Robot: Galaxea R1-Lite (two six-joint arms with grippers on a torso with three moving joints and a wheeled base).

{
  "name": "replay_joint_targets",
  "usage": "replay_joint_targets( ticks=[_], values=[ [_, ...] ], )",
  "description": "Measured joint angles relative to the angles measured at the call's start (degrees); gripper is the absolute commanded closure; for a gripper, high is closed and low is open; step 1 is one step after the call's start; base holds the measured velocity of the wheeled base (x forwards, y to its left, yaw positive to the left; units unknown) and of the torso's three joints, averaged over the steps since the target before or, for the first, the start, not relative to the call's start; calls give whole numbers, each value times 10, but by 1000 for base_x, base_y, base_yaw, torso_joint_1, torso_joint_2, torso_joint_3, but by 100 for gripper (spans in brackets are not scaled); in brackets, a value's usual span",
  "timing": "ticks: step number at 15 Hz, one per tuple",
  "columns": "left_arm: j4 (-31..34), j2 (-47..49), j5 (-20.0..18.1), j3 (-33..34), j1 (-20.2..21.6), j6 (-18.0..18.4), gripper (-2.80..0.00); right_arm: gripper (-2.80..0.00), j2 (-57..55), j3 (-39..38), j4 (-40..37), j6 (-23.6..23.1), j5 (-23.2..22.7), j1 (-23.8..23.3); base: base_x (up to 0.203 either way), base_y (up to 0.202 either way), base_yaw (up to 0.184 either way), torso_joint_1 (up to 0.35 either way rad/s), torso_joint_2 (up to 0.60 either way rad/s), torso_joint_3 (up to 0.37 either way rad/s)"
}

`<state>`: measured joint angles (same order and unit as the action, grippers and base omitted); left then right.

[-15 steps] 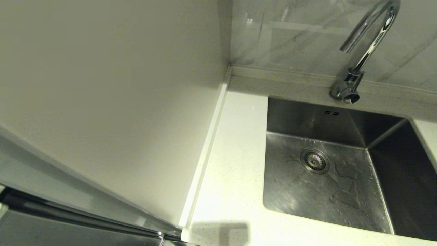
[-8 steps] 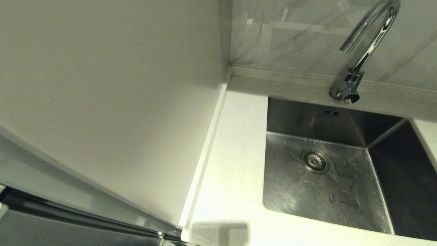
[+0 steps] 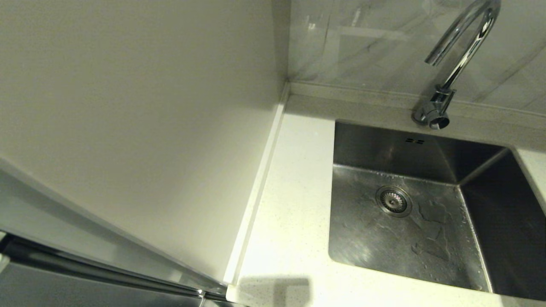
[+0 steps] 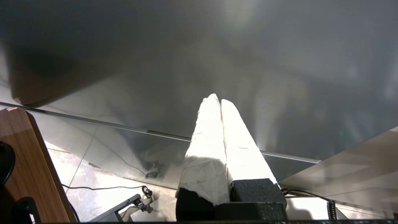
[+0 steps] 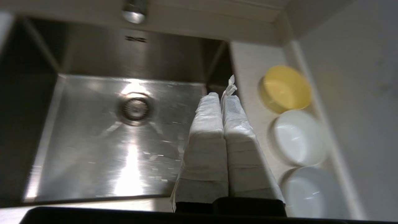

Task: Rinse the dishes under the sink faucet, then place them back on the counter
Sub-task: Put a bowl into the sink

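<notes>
**Right end effector above the sink's edge, three bowls lined up on the surface**

The right end effector [image 5: 221,93], its two fingers wrapped in white padding, is clenched with the pads pressed together and nothing between them. In the right wrist view it hangs above the rim where the rectangular stainless steel sink [image 5: 93,161] meets the white, finely speckled stone-like surface [image 5: 248,62].

The dishes sit in a row on that surface, between the sink and a plain pale side wall [image 5: 357,93]. The small round yellow bowl [image 5: 286,88] lies nearest the back edge, the small round white bowl [image 5: 298,138] comes next, and the small round pale grey-blue bowl [image 5: 314,193] ends the row. Each stands just beside its neighbour; whether the rims touch cannot be told.

The sink basin holds no dish. Its round strainer drain [image 3: 393,201] lies toward the back, with water patches spread on the floor around it and two small overflow slots [image 3: 414,140] in the rear wall. The tall chrome gooseneck faucet [image 3: 458,59] rises behind the basin, its spout curving over it.

The left end effector [image 4: 216,100], also white-padded, is clenched empty and parked low beside a grey cabinet front [image 4: 217,46], away from the sink.
</notes>
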<state>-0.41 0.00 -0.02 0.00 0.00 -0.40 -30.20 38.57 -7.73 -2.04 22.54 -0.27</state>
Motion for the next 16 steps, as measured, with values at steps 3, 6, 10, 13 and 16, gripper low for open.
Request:
replay_joint_targets(
  ticks=[3,6,10,13,16],
  values=[
    [0,0,0,0,0,0,0,0,-96,67,-13,-75,28,-24,0,0,0,0,0,0],
    [0,0,0,0,0,0,0,0,-174,108,-13,-114,24,-73,0,0,0,0,0,0],
    [0,0,0,0,0,0,0,-280,-286,147,-14,-90,-50,-153,0,0,0,0,0,0],
    [0,0,0,0,0,0,0,-280,-359,162,-13,-78,-166,-273,0,0,0,0,0,0],
    [0,0,0,0,0,0,0,-280,-416,171,-14,-74,-297,-373,0,0,0,0,0,0]
  ],
)
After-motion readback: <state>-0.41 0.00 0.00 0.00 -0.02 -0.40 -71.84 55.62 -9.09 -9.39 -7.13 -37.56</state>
